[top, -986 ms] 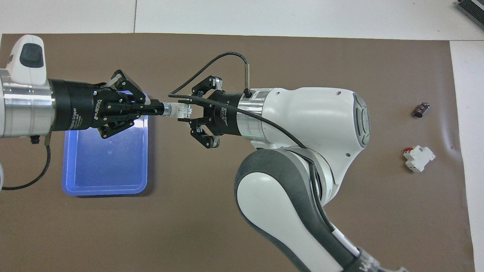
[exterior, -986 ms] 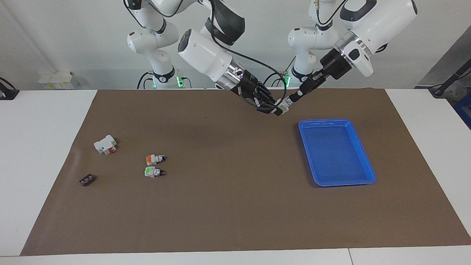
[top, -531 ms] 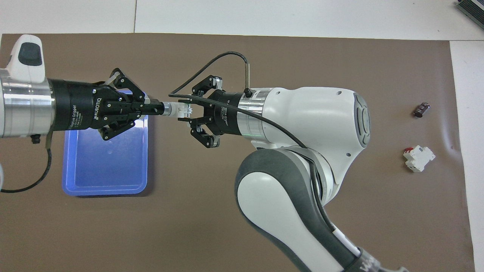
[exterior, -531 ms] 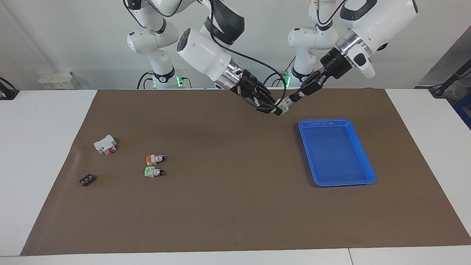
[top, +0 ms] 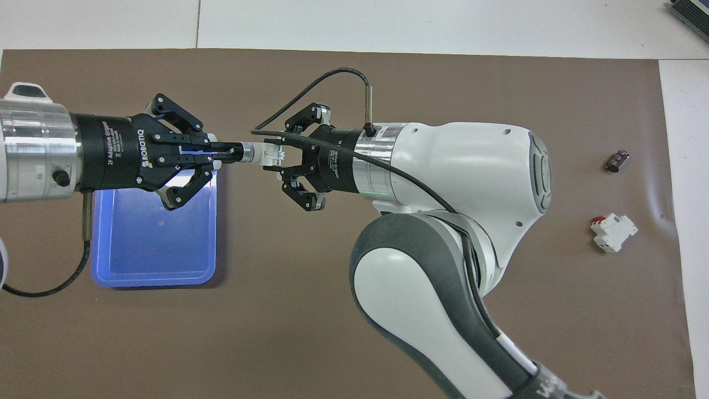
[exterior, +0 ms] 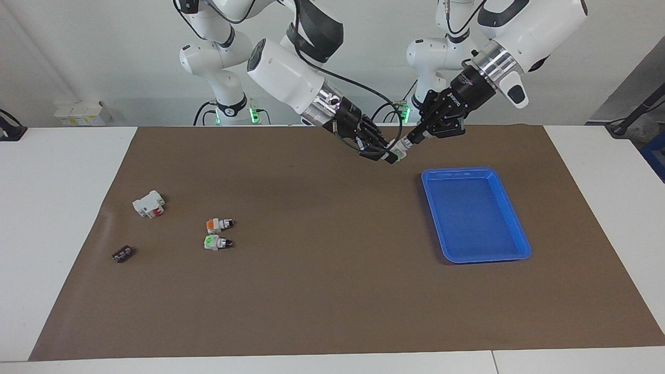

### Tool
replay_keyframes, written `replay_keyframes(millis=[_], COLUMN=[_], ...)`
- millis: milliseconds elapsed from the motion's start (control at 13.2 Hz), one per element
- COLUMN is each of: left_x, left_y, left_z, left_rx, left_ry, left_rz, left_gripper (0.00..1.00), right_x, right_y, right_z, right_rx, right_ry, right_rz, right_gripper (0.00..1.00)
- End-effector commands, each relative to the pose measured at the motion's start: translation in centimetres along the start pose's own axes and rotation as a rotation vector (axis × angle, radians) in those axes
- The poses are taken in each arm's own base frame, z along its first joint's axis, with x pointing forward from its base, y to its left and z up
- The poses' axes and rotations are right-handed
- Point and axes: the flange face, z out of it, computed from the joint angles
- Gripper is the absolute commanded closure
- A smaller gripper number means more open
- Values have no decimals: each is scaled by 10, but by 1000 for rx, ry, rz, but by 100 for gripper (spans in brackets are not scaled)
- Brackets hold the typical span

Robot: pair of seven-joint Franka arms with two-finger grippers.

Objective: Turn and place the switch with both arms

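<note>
Switches: 3, one clamped by both end effectors, left | right

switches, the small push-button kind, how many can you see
3. One switch is held in the air between the left gripper and right gripper, beside the blue tray. The orange-ended switch and green-ended switch lie side by side on the mat toward the right arm's end.
</note>
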Motion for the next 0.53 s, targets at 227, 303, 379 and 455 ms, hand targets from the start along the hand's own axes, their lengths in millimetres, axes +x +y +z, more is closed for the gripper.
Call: replay_keyframes(millis=[227,303,379,455], left_x=[-18,-18,-18,-18], left_y=[-6,-6,-5,-5], left_z=[-8,-9,-11,-11], left_rx=[-21,-22,-26,-28], left_ry=[-46,-45,-48,-45], left_rz=[-335,-393,-445,-501], left_gripper=[100,100,100,100], right_x=[0,0,0,0], right_y=[6,6,6,6], right_z=[10,10,10,10], right_rx=[-19,-19,-19,-18], right_ry=[17,17,17,16], right_rz=[15,15,15,14], right_gripper=[100,100,100,100])
